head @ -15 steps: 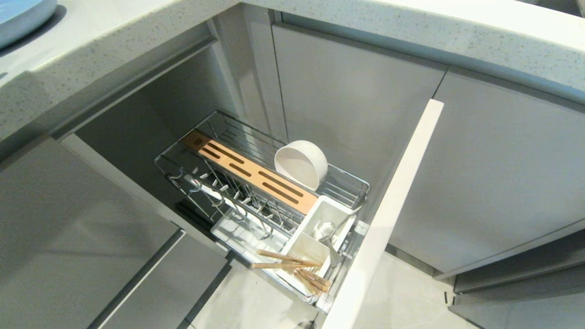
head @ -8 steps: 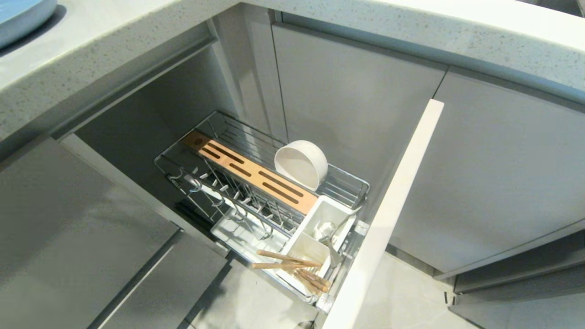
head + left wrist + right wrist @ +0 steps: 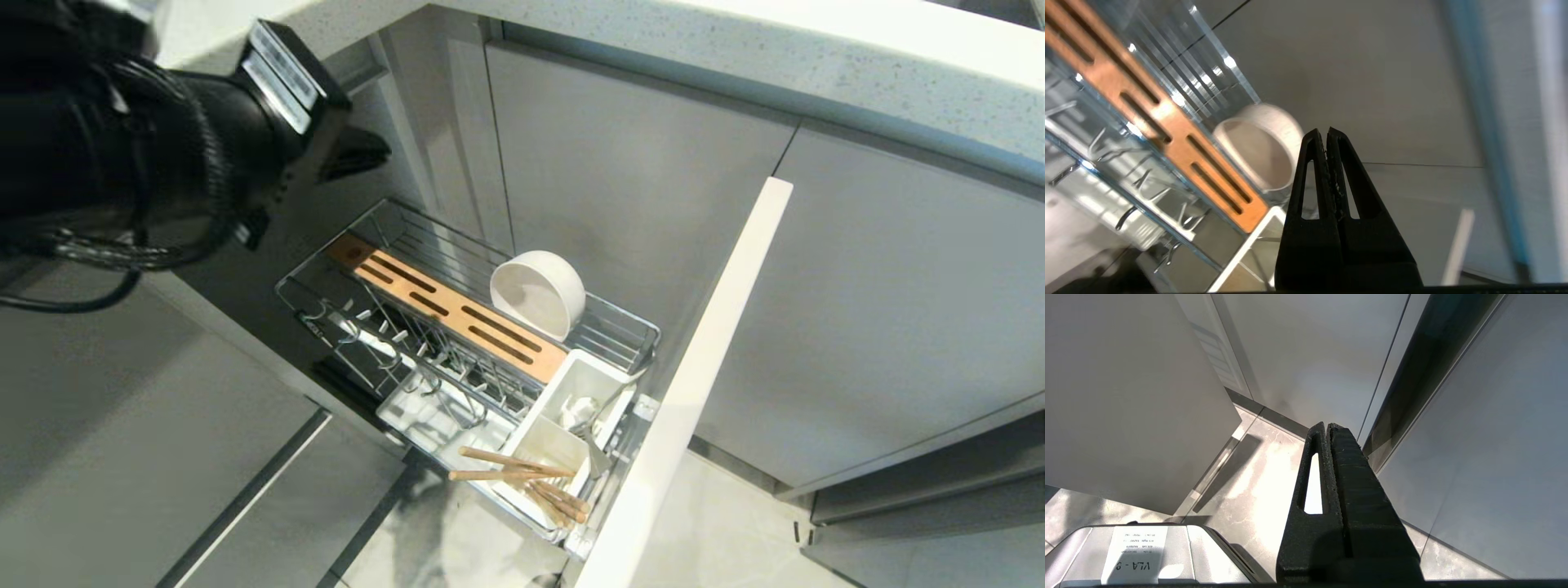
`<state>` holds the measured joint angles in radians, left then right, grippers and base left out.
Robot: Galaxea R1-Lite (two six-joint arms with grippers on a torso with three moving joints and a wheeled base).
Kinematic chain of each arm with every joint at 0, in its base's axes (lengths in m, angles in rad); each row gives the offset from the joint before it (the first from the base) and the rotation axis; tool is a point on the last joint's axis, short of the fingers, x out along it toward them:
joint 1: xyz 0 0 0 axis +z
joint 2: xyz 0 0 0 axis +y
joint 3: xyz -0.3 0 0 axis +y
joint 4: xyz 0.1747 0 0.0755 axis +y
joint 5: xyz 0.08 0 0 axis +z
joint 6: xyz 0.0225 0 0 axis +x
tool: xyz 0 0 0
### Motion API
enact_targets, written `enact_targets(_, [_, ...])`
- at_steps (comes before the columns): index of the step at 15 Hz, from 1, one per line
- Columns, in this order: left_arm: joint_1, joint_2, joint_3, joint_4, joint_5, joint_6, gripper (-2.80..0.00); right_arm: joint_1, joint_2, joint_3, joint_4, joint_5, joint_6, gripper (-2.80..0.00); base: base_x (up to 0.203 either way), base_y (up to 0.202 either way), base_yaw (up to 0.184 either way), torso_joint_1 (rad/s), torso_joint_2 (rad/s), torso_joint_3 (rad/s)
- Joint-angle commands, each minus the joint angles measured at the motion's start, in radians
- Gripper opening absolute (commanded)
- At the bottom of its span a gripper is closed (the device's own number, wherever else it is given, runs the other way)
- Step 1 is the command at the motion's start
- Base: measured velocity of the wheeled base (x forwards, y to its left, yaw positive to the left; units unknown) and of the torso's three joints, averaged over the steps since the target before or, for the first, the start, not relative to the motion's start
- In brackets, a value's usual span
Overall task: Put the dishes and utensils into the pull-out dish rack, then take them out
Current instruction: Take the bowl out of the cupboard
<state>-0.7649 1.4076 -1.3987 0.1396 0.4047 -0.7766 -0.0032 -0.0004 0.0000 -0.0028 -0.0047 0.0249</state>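
The pull-out dish rack (image 3: 608, 328) stands drawn out of the corner cabinet. A white bowl (image 3: 539, 292) lies on its side in the wire basket beside the slotted wooden strip (image 3: 457, 314). Chopsticks (image 3: 514, 472) and a silver spoon (image 3: 586, 412) sit in the white caddy (image 3: 571, 380) at the rack's front. My left gripper (image 3: 367, 155) is shut and empty, up in the air behind the rack's rear end. In the left wrist view the left gripper (image 3: 1326, 132) points past the bowl (image 3: 1257, 147). My right gripper (image 3: 1327, 426) hangs shut and empty over the floor.
The rack's front panel (image 3: 694, 384) juts out on the right of the basket. Grey cabinet doors (image 3: 637, 180) stand behind, under the speckled countertop (image 3: 735, 49). Pale floor tiles (image 3: 718, 531) lie below. The robot's base (image 3: 1135, 551) shows in the right wrist view.
My left arm has swung into the head view from the upper left and now covers the counter corner there. The bowl, chopsticks and spoon have not moved.
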Motion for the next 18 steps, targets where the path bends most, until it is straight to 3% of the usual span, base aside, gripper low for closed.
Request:
enact_targets(1, [-0.033, 0.116, 0.01, -0.005, 0.038, -0.026, -2.8, 0.0, -0.004, 0.002, 0.001, 0.0, 0.0, -2.8, 0.0, 0.0, 0.0, 0.0, 0.0, 0.0])
enact_targets(7, [-0.047, 0.253, 0.029, -0.049, 0.039, -0.044, -2.8, 0.0, -0.004, 0.002, 0.0, 0.0, 0.0, -2.8, 0.0, 0.0, 0.0, 0.0, 0.0, 0.0])
enact_targets(8, [-0.047, 0.263, 0.029, -0.049, 0.039, -0.044, -1.28, 0.0, -0.004, 0.002, 0.0, 0.0, 0.0, -2.8, 0.0, 0.0, 0.0, 0.0, 0.0, 0.0])
enact_targets(9, [-0.047, 0.273, 0.029, -0.049, 0.036, -0.044, 0.0, 0.0, -0.004, 0.002, 0.0, 0.0, 0.0, -2.8, 0.0, 0.0, 0.0, 0.0, 0.0, 0.0])
enact_targets(18, [-0.003, 0.363, 0.04, -0.139, -0.115, -0.072, 0.0, 0.0, -0.003, 0.002, 0.0, 0.0, 0.001, -2.8, 0.0, 0.0, 0.0, 0.0, 0.0, 0.0])
